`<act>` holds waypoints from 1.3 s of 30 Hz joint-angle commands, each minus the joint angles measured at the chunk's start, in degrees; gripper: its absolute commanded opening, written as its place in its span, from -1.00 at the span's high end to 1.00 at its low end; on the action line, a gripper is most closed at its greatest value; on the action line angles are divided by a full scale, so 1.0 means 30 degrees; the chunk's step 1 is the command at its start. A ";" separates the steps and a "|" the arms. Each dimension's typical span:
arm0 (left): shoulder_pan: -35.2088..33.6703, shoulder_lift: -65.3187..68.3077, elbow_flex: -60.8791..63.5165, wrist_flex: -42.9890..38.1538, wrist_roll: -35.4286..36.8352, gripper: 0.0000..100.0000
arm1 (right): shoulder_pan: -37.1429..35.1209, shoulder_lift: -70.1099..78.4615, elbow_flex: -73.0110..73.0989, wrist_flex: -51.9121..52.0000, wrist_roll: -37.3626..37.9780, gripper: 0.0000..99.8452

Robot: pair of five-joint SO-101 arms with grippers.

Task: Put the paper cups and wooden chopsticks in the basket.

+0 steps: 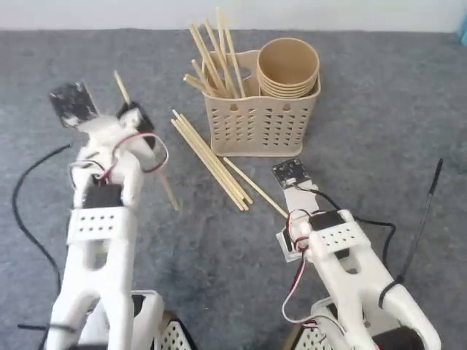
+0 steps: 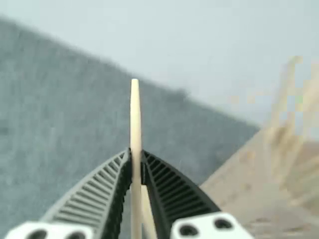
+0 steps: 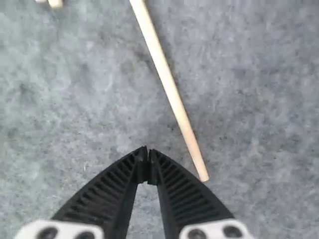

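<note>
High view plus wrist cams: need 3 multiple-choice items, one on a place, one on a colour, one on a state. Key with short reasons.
1. Where are the paper cups?
A. Stacked inside the basket
B. Scattered in front of the basket
C. Tipped over behind the basket

2. What colour is the basket?
A. Blue
B. Beige
C. Black

3. What state is the left end effector in?
A. Open and empty
B. Shut on a cup
C. Shut on a chopstick

Key:
1 A, the high view shows the stack standing in one basket compartment.
2 B, its perforated walls are beige.
3 C, the left wrist view shows it clamped on the stick, which pokes out past the tips.
</note>
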 commanded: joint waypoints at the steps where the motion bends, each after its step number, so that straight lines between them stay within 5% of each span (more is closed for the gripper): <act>1: 0.2139 -0.3165 -0.5260 0.1758 -0.0029 0.97 | 0.0190 0.0103 -0.1084 0.0249 0.0264 0.98; 5: 0.4278 -0.2256 -0.8044 -0.0938 -0.0088 0.97 | 0.0161 0.0103 -0.1055 0.0249 0.0264 0.98; 13: 0.6037 0.3722 -0.9275 -1.2484 -0.0117 0.97 | 0.0161 0.0103 -0.1026 0.0249 0.0264 0.98; 20: 0.5919 0.9377 -1.2586 -1.1399 -0.0147 0.97 | 0.0161 0.0103 -0.1026 0.0249 0.1201 0.98; 27: 0.5949 1.0491 -1.2879 -1.1311 -0.0117 0.96 | 0.0161 0.0103 -0.1026 0.0249 0.1319 0.98; 34: 0.6007 1.0432 -1.2879 -1.0315 -0.0029 0.50 | 0.0161 0.0103 -0.1026 0.0249 0.1319 0.98; 39: 0.5773 0.9729 -1.2821 -0.9055 -0.0088 0.43 | 0.0161 0.0103 -0.1026 0.0249 0.1319 0.98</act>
